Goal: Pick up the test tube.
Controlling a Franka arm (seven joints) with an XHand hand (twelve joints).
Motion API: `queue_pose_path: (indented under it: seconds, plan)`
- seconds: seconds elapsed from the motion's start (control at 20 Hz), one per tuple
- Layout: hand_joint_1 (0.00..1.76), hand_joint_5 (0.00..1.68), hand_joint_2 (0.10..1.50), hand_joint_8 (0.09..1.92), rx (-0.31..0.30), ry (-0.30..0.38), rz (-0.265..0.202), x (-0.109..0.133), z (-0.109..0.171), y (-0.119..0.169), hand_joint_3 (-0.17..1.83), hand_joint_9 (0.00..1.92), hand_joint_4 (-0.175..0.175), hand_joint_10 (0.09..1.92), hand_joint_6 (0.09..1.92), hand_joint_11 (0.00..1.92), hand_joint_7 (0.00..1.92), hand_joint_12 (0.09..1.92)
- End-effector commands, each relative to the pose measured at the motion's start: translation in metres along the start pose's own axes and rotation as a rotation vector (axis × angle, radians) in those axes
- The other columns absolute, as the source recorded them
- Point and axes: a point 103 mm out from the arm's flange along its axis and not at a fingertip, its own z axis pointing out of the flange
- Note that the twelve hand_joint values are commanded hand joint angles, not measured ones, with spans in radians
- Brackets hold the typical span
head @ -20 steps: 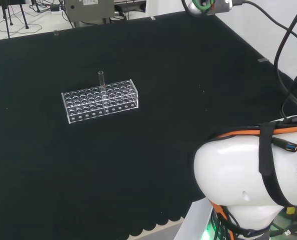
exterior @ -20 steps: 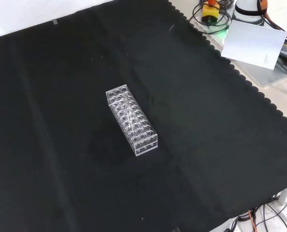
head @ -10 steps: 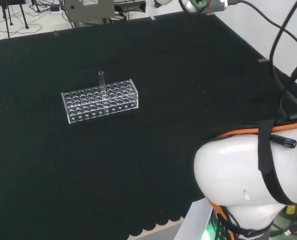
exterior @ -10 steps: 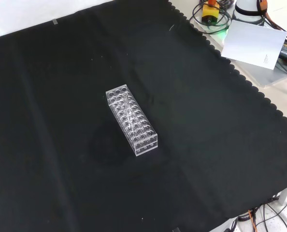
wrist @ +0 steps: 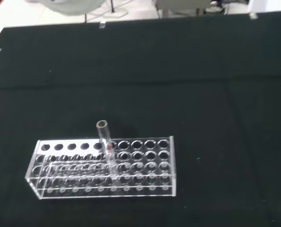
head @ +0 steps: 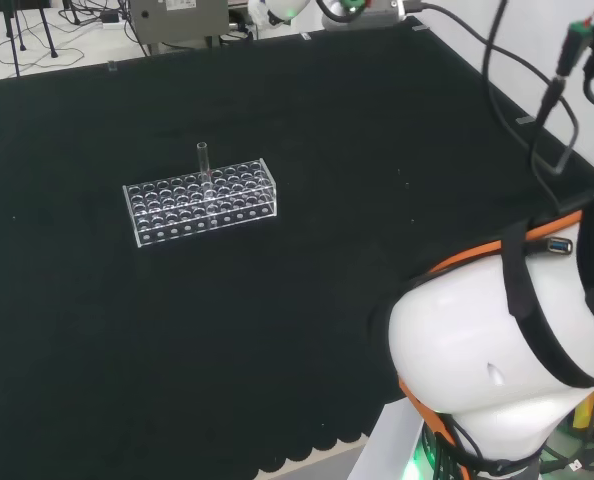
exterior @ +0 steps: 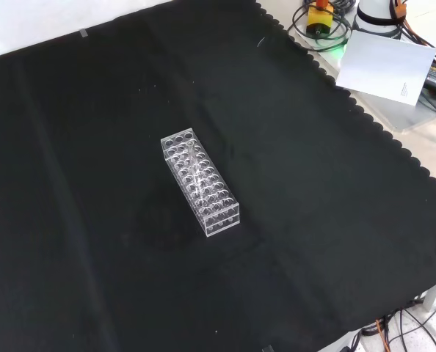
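A clear test tube (head: 203, 160) stands upright in a clear plastic rack (head: 199, 200) with several rows of holes, left of the cloth's middle in the head view. The wrist view looks down on the tube (wrist: 107, 149), which rises out of a middle hole of the rack (wrist: 145, 165). Seen from the front, the rack (exterior: 201, 183) lies slantwise near the cloth's centre, and the tube is hard to make out. A blurred white part of the hand (wrist: 69, 5) shows in the wrist view, well away from the rack. The hand is open.
The arm's big white link (head: 497, 370) stands at the head view's lower right, with cables (head: 537, 110) above it. A white sheet (exterior: 385, 66) and a yellow device (exterior: 321, 16) lie past the cloth's scalloped edge. A grey box (head: 177, 18) stands beyond the far edge.
In the head view the arm's end at the top edge has swung to the left and the big white link has tilted. The rack and the tube have not moved.
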Motion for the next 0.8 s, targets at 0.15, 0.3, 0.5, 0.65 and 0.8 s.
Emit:
queue_pose_path:
  seconds: [0.15, 0.3, 0.5, 0.65, 0.8]
  plan:
    - [0.76, 0.26, 0.73, 1.02, 0.089, 0.063, -0.120, 0.013, 0.026, 0.067, 0.60, 0.17, -0.158, 1.05, 0.44, 0.09, 0.18, 1.53]
    - [0.77, 0.26, 0.73, 1.02, 0.132, 0.073, -0.131, 0.011, 0.039, 0.082, 0.60, 0.17, -0.159, 1.04, 0.44, 0.11, 0.19, 1.53]
    - [0.78, 0.27, 0.73, 1.01, 0.176, 0.075, -0.142, 0.008, 0.060, 0.106, 0.60, 0.21, -0.163, 1.03, 0.46, 0.13, 0.25, 1.51]
    - [0.80, 0.29, 0.73, 1.00, 0.204, 0.067, -0.143, 0.006, 0.075, 0.120, 0.60, 0.26, -0.167, 1.02, 0.48, 0.17, 0.30, 1.50]
    - [0.82, 0.30, 0.74, 1.00, 0.237, 0.069, -0.149, 0.007, 0.090, 0.134, 0.60, 0.29, -0.171, 1.01, 0.51, 0.19, 0.34, 1.49]
